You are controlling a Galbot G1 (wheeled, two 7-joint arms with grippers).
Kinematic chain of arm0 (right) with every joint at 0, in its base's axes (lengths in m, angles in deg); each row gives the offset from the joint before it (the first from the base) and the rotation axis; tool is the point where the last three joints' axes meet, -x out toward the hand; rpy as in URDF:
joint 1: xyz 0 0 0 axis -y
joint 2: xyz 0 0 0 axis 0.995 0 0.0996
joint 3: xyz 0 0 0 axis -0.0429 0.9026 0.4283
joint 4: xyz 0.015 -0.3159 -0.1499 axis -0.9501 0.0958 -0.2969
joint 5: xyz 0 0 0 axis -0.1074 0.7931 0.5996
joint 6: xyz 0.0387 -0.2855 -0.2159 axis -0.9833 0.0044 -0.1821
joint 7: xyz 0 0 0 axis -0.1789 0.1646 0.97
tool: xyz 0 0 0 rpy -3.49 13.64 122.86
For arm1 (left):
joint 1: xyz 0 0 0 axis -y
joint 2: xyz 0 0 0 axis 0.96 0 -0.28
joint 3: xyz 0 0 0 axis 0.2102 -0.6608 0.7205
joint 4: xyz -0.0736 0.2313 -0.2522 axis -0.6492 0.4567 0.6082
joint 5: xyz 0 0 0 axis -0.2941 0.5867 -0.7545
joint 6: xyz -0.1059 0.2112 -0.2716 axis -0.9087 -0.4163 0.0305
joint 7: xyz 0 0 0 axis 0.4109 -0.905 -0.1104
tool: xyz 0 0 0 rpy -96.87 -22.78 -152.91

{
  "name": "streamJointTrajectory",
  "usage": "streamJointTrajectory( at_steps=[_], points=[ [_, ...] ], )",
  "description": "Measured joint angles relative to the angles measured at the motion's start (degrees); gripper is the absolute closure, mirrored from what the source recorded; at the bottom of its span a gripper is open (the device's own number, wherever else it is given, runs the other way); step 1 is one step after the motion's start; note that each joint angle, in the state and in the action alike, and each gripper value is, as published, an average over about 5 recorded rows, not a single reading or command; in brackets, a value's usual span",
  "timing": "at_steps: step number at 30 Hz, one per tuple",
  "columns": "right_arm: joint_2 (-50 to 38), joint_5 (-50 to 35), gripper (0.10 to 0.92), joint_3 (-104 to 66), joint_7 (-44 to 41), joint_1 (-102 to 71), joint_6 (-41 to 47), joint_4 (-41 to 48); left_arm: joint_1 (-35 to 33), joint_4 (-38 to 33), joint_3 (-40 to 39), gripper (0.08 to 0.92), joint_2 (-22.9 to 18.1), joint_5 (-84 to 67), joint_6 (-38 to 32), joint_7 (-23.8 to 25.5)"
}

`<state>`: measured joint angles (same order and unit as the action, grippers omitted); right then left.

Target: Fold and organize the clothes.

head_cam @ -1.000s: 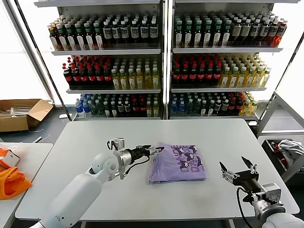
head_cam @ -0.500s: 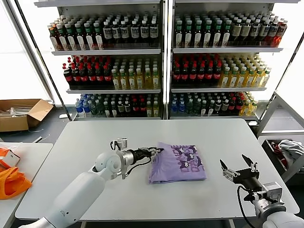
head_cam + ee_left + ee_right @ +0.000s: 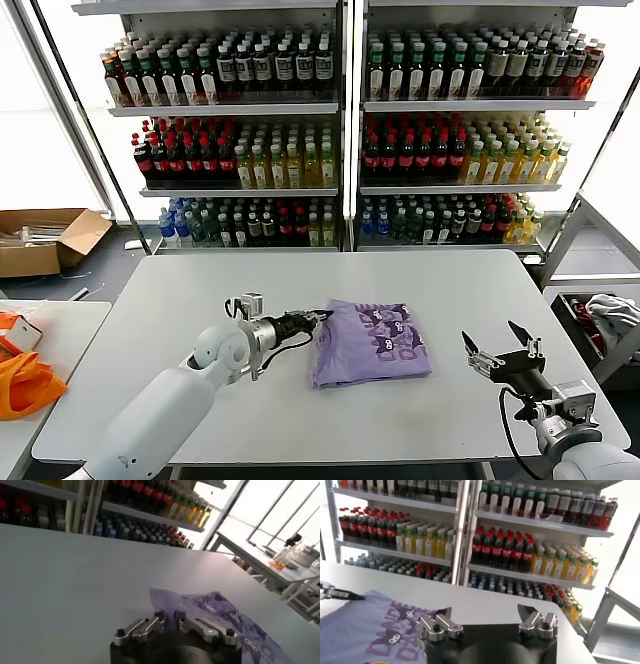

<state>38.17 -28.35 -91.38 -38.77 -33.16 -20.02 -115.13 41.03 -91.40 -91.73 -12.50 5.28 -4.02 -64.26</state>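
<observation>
The lavender T-shirt (image 3: 370, 343) lies folded near the middle of the white table (image 3: 200, 290), its dark purple and white print facing up. My left gripper (image 3: 318, 318) is at the shirt's left edge, low over the table. In the left wrist view its jaws (image 3: 170, 619) stand nearly together, still closing on a fold of the lavender T-shirt (image 3: 220, 612) between them. My right gripper (image 3: 500, 345) hovers open to the right of the shirt, apart from it. The right wrist view shows those open fingers (image 3: 485, 615) with nothing between them and the T-shirt (image 3: 370, 630) beyond.
Shelves of bottles (image 3: 340, 130) stand behind the table. A cardboard box (image 3: 40, 240) sits on the floor at far left. Orange fabric (image 3: 25, 380) lies on a side table to the left. A grey-white cloth bundle (image 3: 610, 315) rests in a rack at right.
My left gripper has gone from wide open to nearly closed on the shirt's left edge, and the shirt has shifted slightly left. The right arm has barely moved.
</observation>
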Motion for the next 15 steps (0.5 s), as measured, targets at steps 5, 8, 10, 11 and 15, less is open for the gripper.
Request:
streamJointTrajectory(
  at_steps=[5, 8, 10, 11, 15],
  points=[
    [0.10, 0.00, 0.203, 0.43, 0.13, 0.33, 0.10, 0.10, -2.53, -3.80, 0.85, 0.852, 0.55, 3.18, -0.48, -1.12],
    [0.08, 0.00, 0.203, 0.46, 0.12, 0.28, 0.12, 0.06, -3.89, -6.16, 1.03, 0.872, 0.79, 5.92, -1.01, -1.91],
    [0.11, 0.00, 0.203, 0.49, 0.13, 0.30, 0.13, 0.03, -4.53, -7.77, 0.99, 0.885, 0.80, 7.95, -1.43, -2.49],
    [0.14, 0.00, 0.203, 0.52, 0.14, 0.33, 0.13, 0.02, -4.75, -8.53, 0.92, 0.892, 0.76, 8.95, -1.66, -2.81],
    [0.31, 0.00, 0.203, 0.70, 0.21, 0.41, 0.17, -0.14, -5.10, -10.92, 0.41, 0.904, 0.50, 12.85, -2.63, -4.11]
  ],
)
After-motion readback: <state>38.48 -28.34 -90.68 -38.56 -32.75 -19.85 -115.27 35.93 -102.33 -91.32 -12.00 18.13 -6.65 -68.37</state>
